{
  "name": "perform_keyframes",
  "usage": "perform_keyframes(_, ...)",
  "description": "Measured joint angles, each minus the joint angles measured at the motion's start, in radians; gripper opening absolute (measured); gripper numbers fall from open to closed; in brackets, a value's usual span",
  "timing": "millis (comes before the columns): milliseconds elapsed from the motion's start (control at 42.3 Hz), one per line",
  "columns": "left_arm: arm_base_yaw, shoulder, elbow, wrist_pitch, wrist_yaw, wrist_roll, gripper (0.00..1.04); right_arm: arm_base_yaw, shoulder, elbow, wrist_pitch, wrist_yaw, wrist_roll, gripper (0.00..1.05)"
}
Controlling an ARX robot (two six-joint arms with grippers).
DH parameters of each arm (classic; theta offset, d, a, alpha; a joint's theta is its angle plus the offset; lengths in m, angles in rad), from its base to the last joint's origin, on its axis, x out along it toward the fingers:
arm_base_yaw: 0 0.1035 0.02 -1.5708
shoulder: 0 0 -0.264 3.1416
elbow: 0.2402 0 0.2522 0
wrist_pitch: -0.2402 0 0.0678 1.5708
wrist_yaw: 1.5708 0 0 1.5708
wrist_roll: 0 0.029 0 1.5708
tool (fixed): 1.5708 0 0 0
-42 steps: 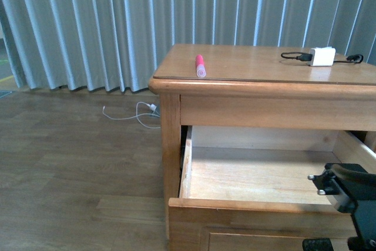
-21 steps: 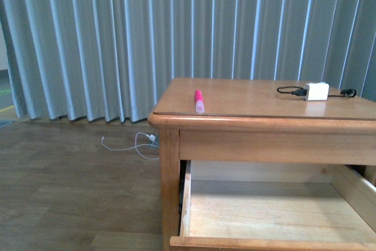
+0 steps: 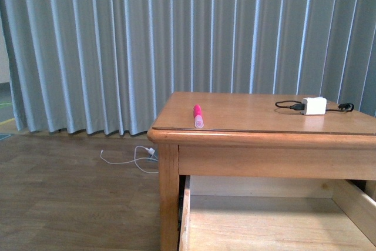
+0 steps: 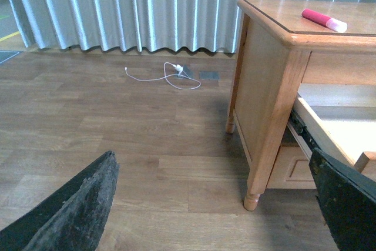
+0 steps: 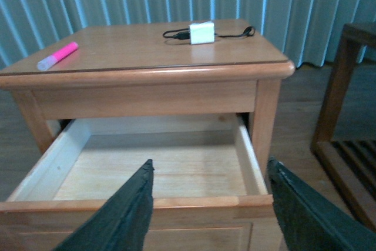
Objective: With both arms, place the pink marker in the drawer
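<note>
Front view: the drawer [image 3: 258, 187] is cut by the bottom edge, so I can't see its front or knob. The nightstand [image 3: 264, 139] runs off the right edge.
Left wrist: left gripper [image 4: 211, 157] fingers are clipped at both lower corners.
Right wrist: right gripper [image 5: 210, 166] fingers are cut off below. A dark wooden frame [image 5: 332, 86] is partly out of picture.

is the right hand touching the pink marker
Apart. Right wrist view: right hand open before the drawer, pink marker lying untouched on the nightstand top.

No text, label, brand, number or sign can be read in any view; the pink marker [image 3: 198, 116] and the white charger [image 3: 315, 106] show no legible print.
</note>
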Motion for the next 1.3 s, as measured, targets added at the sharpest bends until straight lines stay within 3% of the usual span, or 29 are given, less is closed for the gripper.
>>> perform_keyframes(165, 0.000, 0.000, 0.000, 0.000, 0.000, 0.000, 0.99, -0.023, -0.039, -0.033, -0.010, -0.007, -0.029, 0.34)
perform_keyframes(567, 0.000, 0.000, 0.000, 0.000, 0.000, 0.000, 0.99, -0.025, -0.049, -0.038, -0.012, -0.009, -0.034, 0.96)
perform_keyframes(874, -0.013, 0.034, 0.006, -0.013, -0.013, -0.035, 0.99, -0.025, -0.049, -0.038, -0.012, -0.010, -0.035, 0.96)
perform_keyframes(1039, -0.075, 0.436, 0.141, 0.194, 0.018, -0.097, 0.99, -0.025, -0.050, -0.038, -0.012, -0.009, -0.035, 0.96)
perform_keyframes(1181, -0.162, 0.858, 0.366, 0.404, -0.043, -0.064, 0.99, -0.025, -0.050, -0.038, -0.012, -0.010, -0.035, 0.96)
perform_keyframes(1299, -0.259, 1.162, 0.570, 0.455, -0.077, -0.052, 0.99, -0.025, -0.050, -0.038, -0.012, -0.010, -0.035, 0.96)
